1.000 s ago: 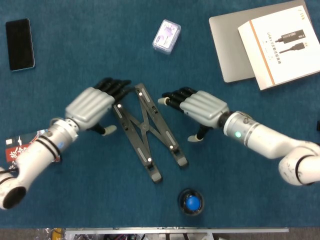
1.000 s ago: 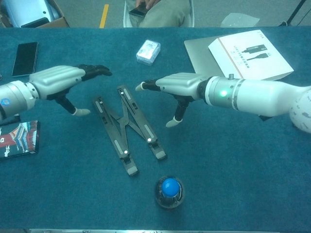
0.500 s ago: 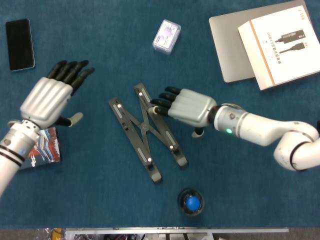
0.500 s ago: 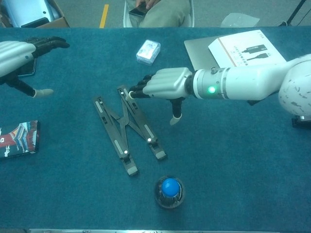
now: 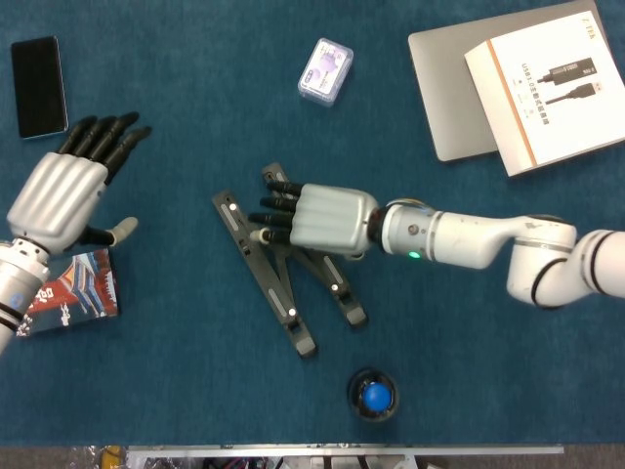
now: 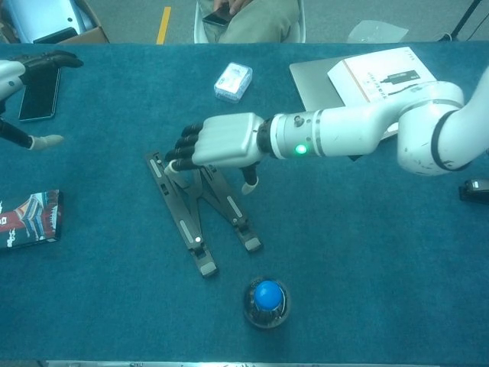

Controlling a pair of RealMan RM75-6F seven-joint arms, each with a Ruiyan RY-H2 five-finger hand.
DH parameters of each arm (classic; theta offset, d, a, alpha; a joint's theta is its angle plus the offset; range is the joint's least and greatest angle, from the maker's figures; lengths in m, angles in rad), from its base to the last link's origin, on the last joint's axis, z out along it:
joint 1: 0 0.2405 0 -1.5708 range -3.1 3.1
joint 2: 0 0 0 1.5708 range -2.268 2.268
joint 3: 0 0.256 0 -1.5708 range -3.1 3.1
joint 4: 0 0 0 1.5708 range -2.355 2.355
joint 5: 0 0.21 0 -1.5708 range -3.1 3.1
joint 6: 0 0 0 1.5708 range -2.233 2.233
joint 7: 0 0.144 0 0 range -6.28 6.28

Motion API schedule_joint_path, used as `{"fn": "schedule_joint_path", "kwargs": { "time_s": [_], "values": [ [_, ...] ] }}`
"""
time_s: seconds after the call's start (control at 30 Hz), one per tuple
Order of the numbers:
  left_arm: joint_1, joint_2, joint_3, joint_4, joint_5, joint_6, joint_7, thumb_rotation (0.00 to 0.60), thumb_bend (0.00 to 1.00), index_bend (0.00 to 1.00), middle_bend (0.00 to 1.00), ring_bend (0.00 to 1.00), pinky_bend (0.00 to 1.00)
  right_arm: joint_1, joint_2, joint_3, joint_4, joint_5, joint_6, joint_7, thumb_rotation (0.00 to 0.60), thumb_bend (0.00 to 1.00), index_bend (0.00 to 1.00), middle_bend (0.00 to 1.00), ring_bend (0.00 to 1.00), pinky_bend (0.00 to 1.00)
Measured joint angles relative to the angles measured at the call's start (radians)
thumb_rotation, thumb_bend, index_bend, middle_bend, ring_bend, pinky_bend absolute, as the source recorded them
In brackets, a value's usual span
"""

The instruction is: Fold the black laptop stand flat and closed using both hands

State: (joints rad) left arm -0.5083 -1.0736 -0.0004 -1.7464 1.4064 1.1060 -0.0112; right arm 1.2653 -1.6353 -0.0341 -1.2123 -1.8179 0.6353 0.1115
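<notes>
The black laptop stand (image 5: 278,288) lies on the blue table with its two bars side by side, joined by a crossed link, also seen in the chest view (image 6: 187,218). My right hand (image 5: 312,217) lies palm down over the upper half of the stand, fingers extended and apart, their tips over the left bar; the chest view (image 6: 225,141) shows the fingers bent down toward the bars. It hides part of the link. My left hand (image 5: 68,191) hovers far to the left with fingers spread and nothing in it, well apart from the stand, cut by the chest view's edge (image 6: 11,76).
A black phone (image 5: 39,86) lies at the far left. A small clear box (image 5: 325,70) sits behind the stand. A silver laptop (image 5: 444,78) bears a white carton (image 5: 552,83). A red booklet (image 5: 68,293) lies by my left wrist, and a dark bottle with a blue cap (image 5: 374,396) is near the front.
My left hand has pulled away from the stand to the far left. My right hand has slid left, from beside the stand to on top of its upper half. The stand has barely shifted.
</notes>
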Motion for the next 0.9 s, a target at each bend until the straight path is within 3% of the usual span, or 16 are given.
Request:
{"fn": "schedule_joint_path", "kwargs": {
  "time_s": [0.23,0.43,0.9],
  "values": [
    [0.013,0.008,-0.008,0.013,0.002,0.0,-0.036,0.6,0.25,0.0,0.0,0.0,0.0,0.074,-0.064,-0.09,0.132,-0.109,0.104,0.182,0.6,0.0,0.0,0.0,0.0,0.02],
    [0.02,0.005,-0.016,0.018,0.006,-0.003,-0.055,0.6,0.25,0.0,0.0,0.0,0.0,0.11,-0.079,-0.149,0.18,-0.152,0.142,0.251,0.6,0.0,0.0,0.0,0.0,0.02],
    [0.03,0.001,-0.024,0.018,0.007,-0.013,-0.081,0.6,0.25,0.0,0.0,0.0,0.0,0.128,-0.089,-0.2,0.216,-0.153,0.159,0.284,0.6,0.0,0.0,0.0,0.0,0.02]
  ]
}}
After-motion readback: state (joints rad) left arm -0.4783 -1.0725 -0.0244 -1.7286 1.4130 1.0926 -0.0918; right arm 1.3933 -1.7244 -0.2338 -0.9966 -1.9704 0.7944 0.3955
